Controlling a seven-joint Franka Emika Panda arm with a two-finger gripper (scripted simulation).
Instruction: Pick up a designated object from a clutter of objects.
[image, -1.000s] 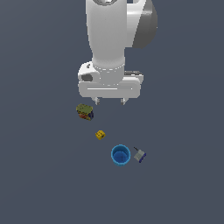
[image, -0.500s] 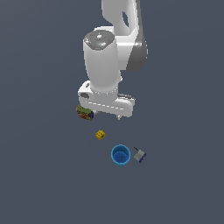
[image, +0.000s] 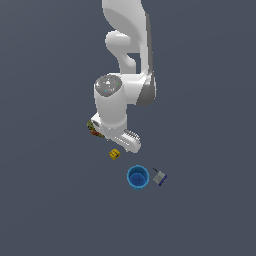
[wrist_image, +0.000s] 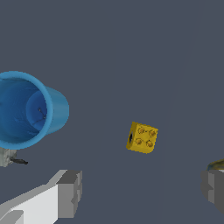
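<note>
The designated object, a tiny yellow block (image: 114, 154) with four studs on its face (wrist_image: 142, 138), lies on the dark floor among the clutter of objects. My gripper (wrist_image: 141, 190) is open and holds nothing. Its grey fingers (wrist_image: 70, 192) stand wide apart, and the block lies beyond the gap between them, untouched. In the exterior view the white hand (image: 119, 134) hangs tilted just above and beside the block, and the fingertips are hidden under it.
A round blue cup (image: 137, 177) (wrist_image: 26, 109) stands near the block. A small grey block (image: 159, 177) (wrist_image: 6, 156) sits just past the cup. The olive multicoloured box (image: 92, 127) is half hidden behind the hand.
The arm has stretched forward and the hand has dropped and tilted, ending close over the yellow block. None of the objects has moved.
</note>
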